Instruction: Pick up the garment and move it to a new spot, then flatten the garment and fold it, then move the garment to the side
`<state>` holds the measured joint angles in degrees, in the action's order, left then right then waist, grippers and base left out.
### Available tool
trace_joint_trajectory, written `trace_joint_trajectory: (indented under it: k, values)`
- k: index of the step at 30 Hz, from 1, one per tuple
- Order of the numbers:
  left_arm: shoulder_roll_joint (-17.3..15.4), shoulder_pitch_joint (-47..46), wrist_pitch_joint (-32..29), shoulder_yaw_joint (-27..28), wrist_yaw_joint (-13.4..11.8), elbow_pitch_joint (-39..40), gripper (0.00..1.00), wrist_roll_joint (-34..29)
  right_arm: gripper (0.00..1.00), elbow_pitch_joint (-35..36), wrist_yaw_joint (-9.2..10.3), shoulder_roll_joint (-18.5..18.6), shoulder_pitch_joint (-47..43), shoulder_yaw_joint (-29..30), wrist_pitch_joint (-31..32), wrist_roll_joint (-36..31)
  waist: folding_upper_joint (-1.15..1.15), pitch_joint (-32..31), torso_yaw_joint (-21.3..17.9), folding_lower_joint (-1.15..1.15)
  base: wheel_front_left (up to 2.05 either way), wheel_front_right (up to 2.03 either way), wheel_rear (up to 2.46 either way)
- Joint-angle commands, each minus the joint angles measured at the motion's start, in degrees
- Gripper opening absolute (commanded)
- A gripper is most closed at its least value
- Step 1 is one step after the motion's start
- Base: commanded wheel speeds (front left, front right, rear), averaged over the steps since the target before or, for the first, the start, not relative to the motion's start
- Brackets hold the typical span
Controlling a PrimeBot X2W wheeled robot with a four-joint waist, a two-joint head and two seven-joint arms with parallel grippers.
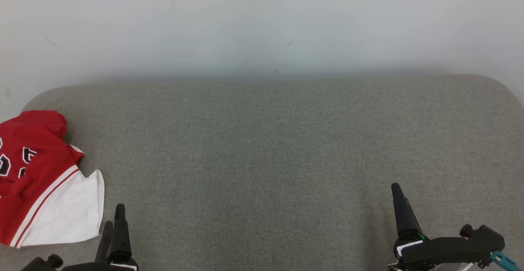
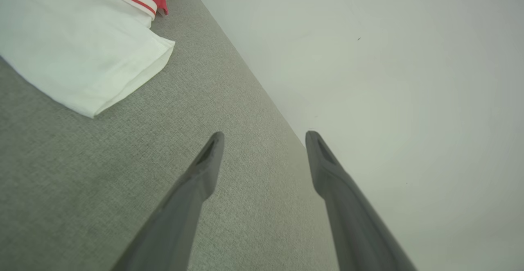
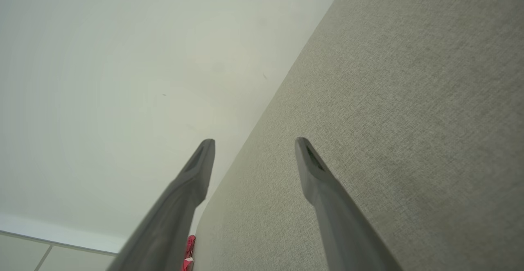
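Observation:
The garment (image 1: 41, 181) is a red and white jersey with dark numerals, lying crumpled at the left edge of the grey fabric surface (image 1: 262, 152). Its white sleeve (image 2: 82, 50) shows at the upper left of the left wrist view. My left gripper (image 1: 114, 217) hovers at the lower left, just right of the garment's white part, open with nothing between its fingers (image 2: 204, 168). At the lower right, far from the garment, my right gripper (image 1: 399, 199) is also open and empty, its fingers (image 3: 315, 172) over bare fabric. A sliver of red garment (image 3: 189, 252) shows in the right wrist view.
A pale wall (image 1: 262, 25) rises behind the surface's far edge. The surface has rounded back corners, and its wide grey middle stretches between the two grippers. A strip of tiled surface shows at the lower left of the right wrist view.

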<state>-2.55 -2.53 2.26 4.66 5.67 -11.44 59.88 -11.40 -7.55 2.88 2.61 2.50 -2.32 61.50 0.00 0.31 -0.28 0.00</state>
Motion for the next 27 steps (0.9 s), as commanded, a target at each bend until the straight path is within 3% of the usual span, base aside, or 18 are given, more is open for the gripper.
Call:
trace_joint_trajectory:
  k: [1, 11, 27]
  values:
    - [-0.3, -0.2, 0.5, -0.1, -0.1, 1.1, 1.0, -2.0, 1.0, 1.1, 0.03, 0.0, 0.3, -0.4, -0.5, -2.1, 0.0, 0.0, 0.0, 0.0, 0.0, 0.0, 0.0]
    - [-0.4, 0.5, 2.5, -0.6, -0.8, 1.9, 1.0, -13.7, 1.0, 2.0, 0.04, 0.0, 0.0, -1.3, -2.5, -13.7, 0.0, -0.1, -0.1, 0.0, 0.0, 0.0, 0.0]
    - [-1.2, 1.3, 5.3, -1.4, -0.8, 3.0, 1.0, -26.9, 1.0, 1.0, 0.06, 0.0, -0.5, -1.8, -5.2, -27.0, 0.0, -0.1, -0.2, 0.0, 0.0, 0.0, 0.0]
